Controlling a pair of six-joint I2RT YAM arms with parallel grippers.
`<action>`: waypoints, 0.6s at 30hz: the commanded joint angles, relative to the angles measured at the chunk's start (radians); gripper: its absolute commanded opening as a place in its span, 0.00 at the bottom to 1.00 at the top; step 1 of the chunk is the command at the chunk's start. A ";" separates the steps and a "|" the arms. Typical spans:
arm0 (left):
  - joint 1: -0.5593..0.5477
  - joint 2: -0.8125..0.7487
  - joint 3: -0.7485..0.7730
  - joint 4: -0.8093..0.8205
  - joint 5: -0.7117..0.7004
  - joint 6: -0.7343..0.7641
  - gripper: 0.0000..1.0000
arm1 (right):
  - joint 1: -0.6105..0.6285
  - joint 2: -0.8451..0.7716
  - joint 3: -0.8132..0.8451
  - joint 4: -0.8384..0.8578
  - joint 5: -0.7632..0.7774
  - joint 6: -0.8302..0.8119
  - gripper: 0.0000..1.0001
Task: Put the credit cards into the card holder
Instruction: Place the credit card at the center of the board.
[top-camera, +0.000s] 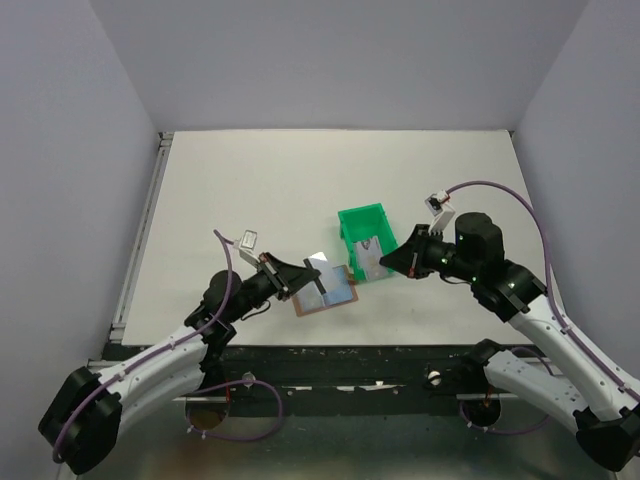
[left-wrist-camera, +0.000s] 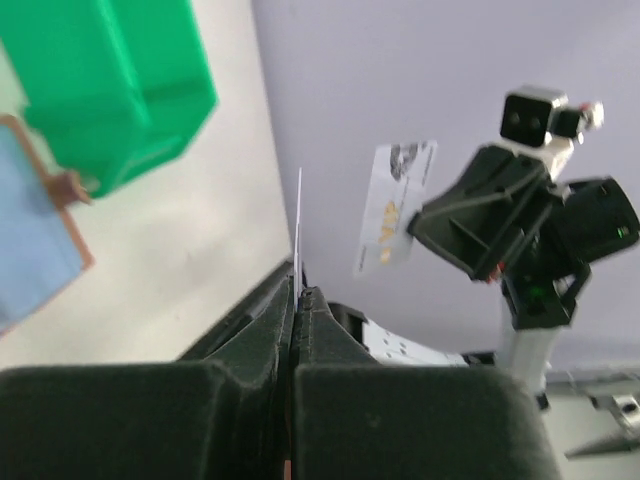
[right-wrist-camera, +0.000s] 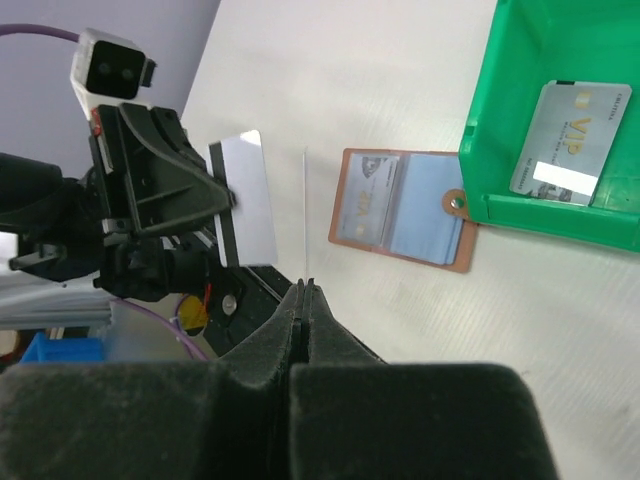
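Left tool (top-camera: 308, 272) clamped tight on grey card (right-wrist-camera: 245, 200), just an edge-on sliver in its own wrist view | right tool (top-camera: 388, 262) pinched shut on pale card (left-wrist-camera: 395, 205), same sliver story | card holder (right-wrist-camera: 400, 205) lies open on bench (top-camera: 250, 180) under left tool, cropped in left wrist view | green bin (right-wrist-camera: 485, 120) beside right tool holds VIP card (right-wrist-camera: 570, 140)

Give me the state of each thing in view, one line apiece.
Card holder: open, flat on the table.
Green bin: holds one VIP card.
Left end effector: shut on white card, up off the table.
Right end effector: shut on printed card, also off the table.
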 joint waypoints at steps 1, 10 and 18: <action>0.065 -0.129 0.085 -0.521 -0.157 0.183 0.00 | 0.003 -0.028 -0.040 -0.041 0.044 -0.016 0.00; 0.313 -0.013 0.117 -0.598 -0.107 0.233 0.00 | 0.004 -0.071 -0.079 -0.061 0.042 -0.017 0.00; 0.410 0.111 0.093 -0.485 -0.079 0.226 0.24 | 0.003 -0.081 -0.100 -0.066 0.036 -0.013 0.00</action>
